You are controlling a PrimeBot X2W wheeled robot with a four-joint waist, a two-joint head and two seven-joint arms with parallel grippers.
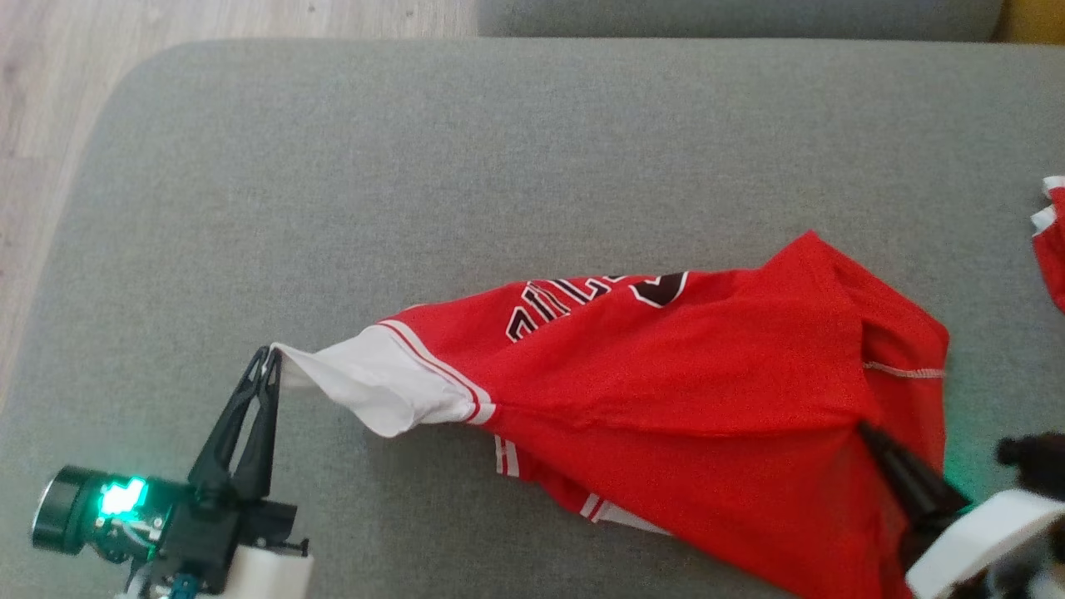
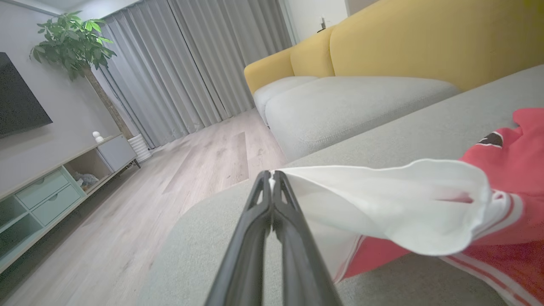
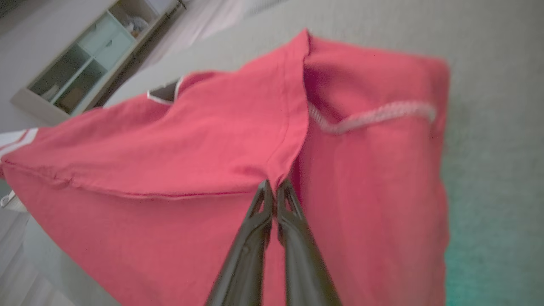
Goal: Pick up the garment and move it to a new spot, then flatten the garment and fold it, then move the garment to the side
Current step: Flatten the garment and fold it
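Left gripper [image 1: 268,359] pinched shut on white sleeve [image 1: 366,384]. Right gripper [image 3: 272,186] pinched shut on red jersey [image 1: 682,374]. Jersey bunched on grey cushion [image 1: 499,150]. Not flat, not folded yet.

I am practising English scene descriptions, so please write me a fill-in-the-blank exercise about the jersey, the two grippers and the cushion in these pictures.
1. The left gripper is shut on the ____ sleeve of the jersey.
2. The right gripper is shut on cloth whose colour is ____.
3. The jersey lies on a cushion whose colour is ____.
Missing words: white; red; grey.
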